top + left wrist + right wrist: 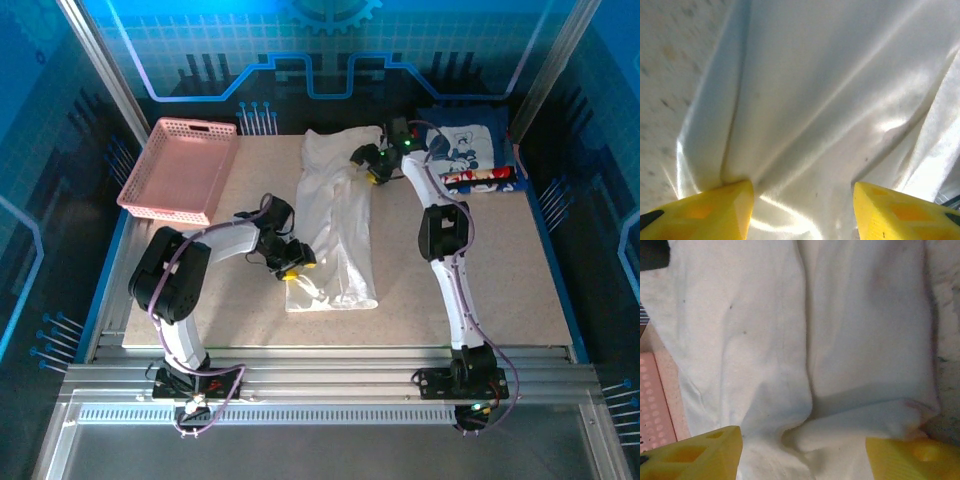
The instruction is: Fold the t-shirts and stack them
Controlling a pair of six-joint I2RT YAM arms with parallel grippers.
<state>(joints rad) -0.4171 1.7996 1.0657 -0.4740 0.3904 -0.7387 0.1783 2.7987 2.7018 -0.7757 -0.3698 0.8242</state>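
Found white t-shirt point(340, 225) lying as a long strip mid-way across desk point(500, 280). Saw left hand point(293, 270), jaws apart, at its near end; right hand point(372, 165), jaws apart, at its far end. Noted navy t-shirt point(470, 145) folded at far right corner.

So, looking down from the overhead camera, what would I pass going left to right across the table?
A pink plastic lattice basket → a long, crumpled white cloth t-shirt → a folded navy t-shirt with white cartoon print, lying on top of a small pile.
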